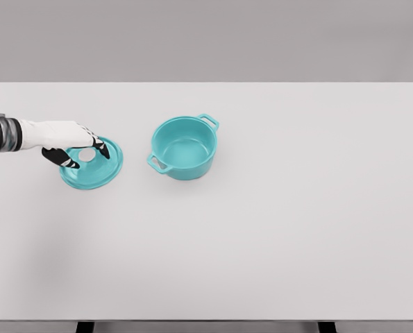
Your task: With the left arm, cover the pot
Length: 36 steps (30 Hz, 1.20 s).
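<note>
A teal lid point(95, 173) with a small white knob point(87, 155) lies flat on the white table at the left. My left hand point(88, 157) reaches in from the left edge and hovers right over the lid. Its dark-tipped thumb and fingers point(103, 148) straddle the knob with a gap on each side, so the hand is open and holds nothing. The teal pot point(184, 147) stands uncovered and upright to the right of the lid, with two loop handles and an empty inside. The right arm is out of view.
The white table point(296, 229) spans almost the whole view, with its front edge near the bottom of the picture. A plain grey wall stands behind it. Only the pot and the lid rest on the table.
</note>
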Each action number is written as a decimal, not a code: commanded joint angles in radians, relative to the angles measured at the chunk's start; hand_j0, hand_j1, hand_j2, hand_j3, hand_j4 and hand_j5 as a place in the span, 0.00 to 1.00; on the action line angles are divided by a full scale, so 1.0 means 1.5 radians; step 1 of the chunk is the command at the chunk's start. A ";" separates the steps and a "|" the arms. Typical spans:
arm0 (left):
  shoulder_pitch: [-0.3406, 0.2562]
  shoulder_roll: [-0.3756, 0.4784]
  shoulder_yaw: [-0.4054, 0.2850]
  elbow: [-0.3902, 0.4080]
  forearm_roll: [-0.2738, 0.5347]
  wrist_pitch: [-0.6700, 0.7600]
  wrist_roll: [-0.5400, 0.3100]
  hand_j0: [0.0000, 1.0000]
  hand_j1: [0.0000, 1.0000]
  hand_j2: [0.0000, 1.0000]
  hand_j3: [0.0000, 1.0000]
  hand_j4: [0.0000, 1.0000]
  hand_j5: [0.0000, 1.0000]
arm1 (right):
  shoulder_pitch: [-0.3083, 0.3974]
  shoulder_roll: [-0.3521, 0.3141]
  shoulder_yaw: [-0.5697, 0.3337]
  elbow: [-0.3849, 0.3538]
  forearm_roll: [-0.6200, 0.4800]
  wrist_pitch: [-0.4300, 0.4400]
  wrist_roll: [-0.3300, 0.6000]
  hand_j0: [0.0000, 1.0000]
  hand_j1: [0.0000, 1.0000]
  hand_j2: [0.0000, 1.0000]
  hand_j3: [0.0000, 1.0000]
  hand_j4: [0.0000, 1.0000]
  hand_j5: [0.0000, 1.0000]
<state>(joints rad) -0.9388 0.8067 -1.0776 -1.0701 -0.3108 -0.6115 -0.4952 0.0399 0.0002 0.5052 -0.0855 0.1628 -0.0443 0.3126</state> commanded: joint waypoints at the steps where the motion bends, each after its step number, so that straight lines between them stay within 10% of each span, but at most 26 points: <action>1: 0.000 0.000 0.000 0.001 0.001 0.000 0.000 0.71 0.71 0.71 0.71 0.71 0.71 | 0.000 0.000 0.001 0.001 0.000 0.000 0.000 1.00 1.00 1.00 1.00 1.00 1.00; 24: 0.001 0.001 0.002 0.002 -0.013 0.000 0.000 0.41 0.41 0.41 0.41 0.41 0.41 | 0.001 0.000 0.001 0.000 0.000 0.000 0.000 1.00 1.00 1.00 1.00 1.00 1.00; 36: -0.015 0.024 0.005 -0.029 -0.006 0.000 0.000 0.42 0.42 0.42 0.42 0.42 0.42 | 0.001 0.000 0.000 0.000 0.000 0.000 0.000 1.00 1.00 1.00 1.00 1.00 1.00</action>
<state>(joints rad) -0.9664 0.8357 -1.0727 -1.1001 -0.3249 -0.6127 -0.4958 0.0414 0.0001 0.5052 -0.0859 0.1629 -0.0443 0.3126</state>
